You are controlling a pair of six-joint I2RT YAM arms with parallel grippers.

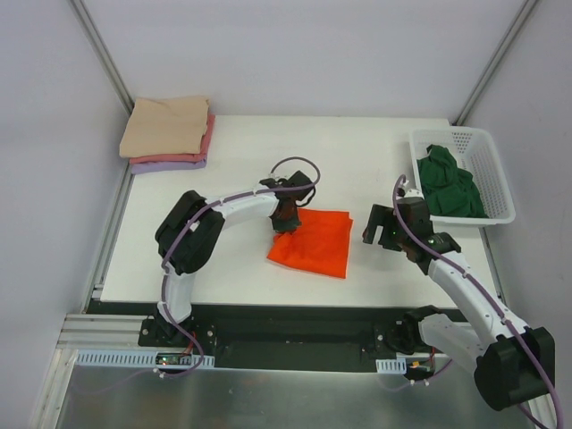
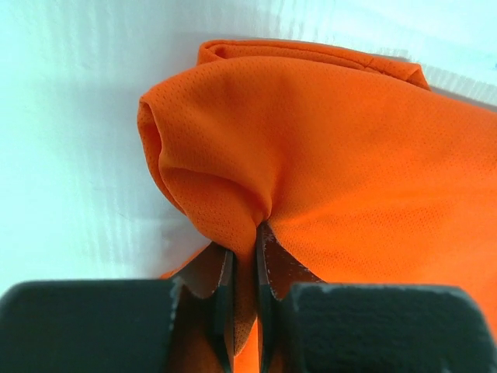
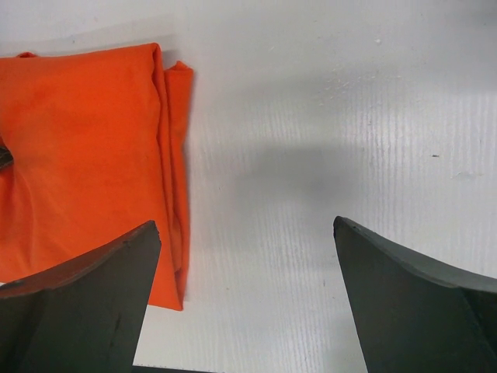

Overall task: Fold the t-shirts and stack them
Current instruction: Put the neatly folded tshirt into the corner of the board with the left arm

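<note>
The left end effector fills the bottom of the frame, its two dark blocks side by side with the thin brown fingers rising from between them. The jaws are nearly closed, and a pinch of the orange t-shirt is squeezed in the narrow gap. From that pinch the mesh-textured cloth gathers into creases and swells up and to the left as a rounded, puffed fold. To the right it spreads out flatter. Along the far edge a folded hem shows as a doubled ridge. The white surface lies to the left and beyond, faintly ribbed, with soft shadow beside the cloth
</note>
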